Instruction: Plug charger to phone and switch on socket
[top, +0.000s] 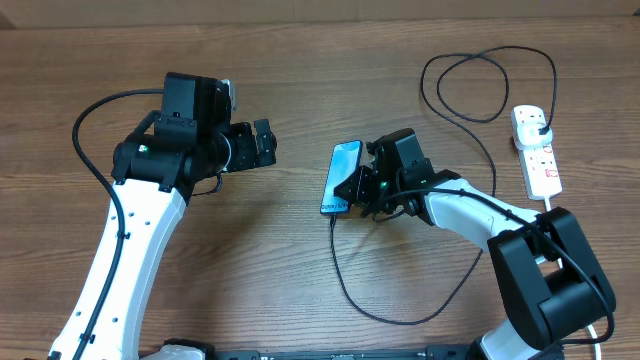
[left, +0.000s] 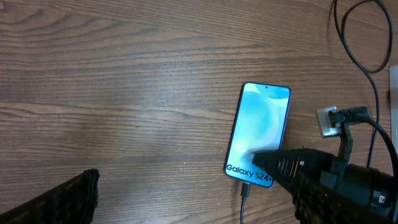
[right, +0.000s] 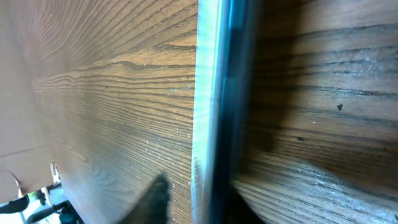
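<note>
The phone (top: 343, 176) lies tilted on the wooden table with its blue screen lit and "Galaxy S24" at its near end (left: 258, 130). The charger's thin black cable (top: 345, 285) ends in a connector (left: 246, 190) at the phone's bottom edge. It loops round to its black plug (top: 541, 127) in the white socket (top: 537, 160) at the far right. My right gripper (top: 358, 191) straddles the phone's lower right edge (right: 211, 112), its jaws parted, with a gap between its left fingertip (right: 158, 193) and the phone. My left gripper (top: 263, 143) hovers wide open to the left of the phone, with nothing in it (left: 199, 202).
The cable makes a big loop (top: 480, 85) at the back right, near the socket, and another (top: 400, 300) in front of the phone. The right arm's base (top: 550, 275) stands at the front right. Bare wood lies between my left gripper and the phone.
</note>
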